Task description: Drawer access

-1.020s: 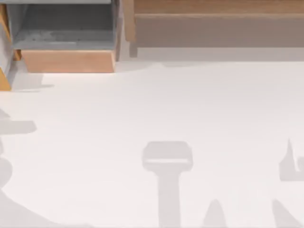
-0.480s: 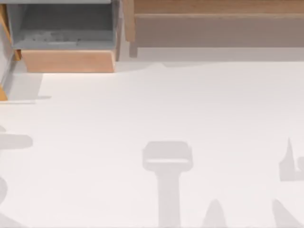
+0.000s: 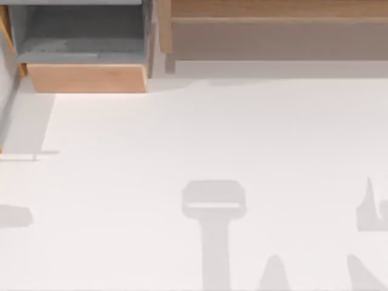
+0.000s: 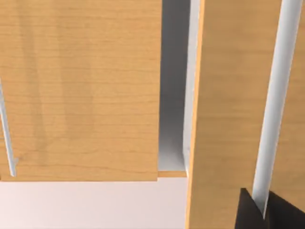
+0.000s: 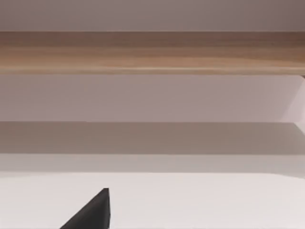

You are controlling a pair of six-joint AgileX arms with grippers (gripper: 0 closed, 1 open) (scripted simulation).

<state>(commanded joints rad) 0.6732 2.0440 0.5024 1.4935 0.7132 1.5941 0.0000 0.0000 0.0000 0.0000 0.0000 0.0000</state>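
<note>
Drawer (image 4: 228, 95) handle (image 4: 275, 95) between left jaws

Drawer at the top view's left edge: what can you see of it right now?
The drawer shows as a narrow cropped sliver: a slanted grey lining strip, an orange-brown wood wall at the far end and a speck of the same wood at the near end. It reaches farther forward than the paler drawer beside it, so it appears open. In the left wrist view, a dark part of the left gripper sits at a pale handle bar on orange-brown wood, probably its front.
</note>
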